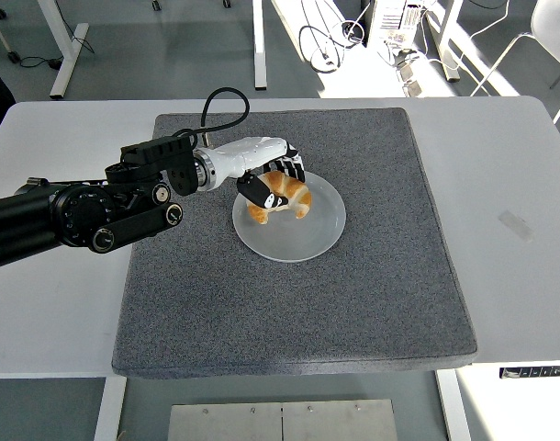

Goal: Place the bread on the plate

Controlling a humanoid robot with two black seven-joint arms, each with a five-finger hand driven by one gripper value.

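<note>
A golden croissant (285, 196) is held in my left hand (273, 186), whose fingers are curled around it. The hand and croissant are over the left part of the round white plate (308, 234), low above it or touching it; I cannot tell which. The plate lies near the middle of the grey mat (289, 303). My left arm (96, 213) reaches in from the left edge across the mat. My right arm is out of view.
The grey mat covers the middle of the white table (509, 230). A small piece of clear tape (516, 224) lies on the table at the right. Table legs, cables and a chair show on the floor beyond the far edge.
</note>
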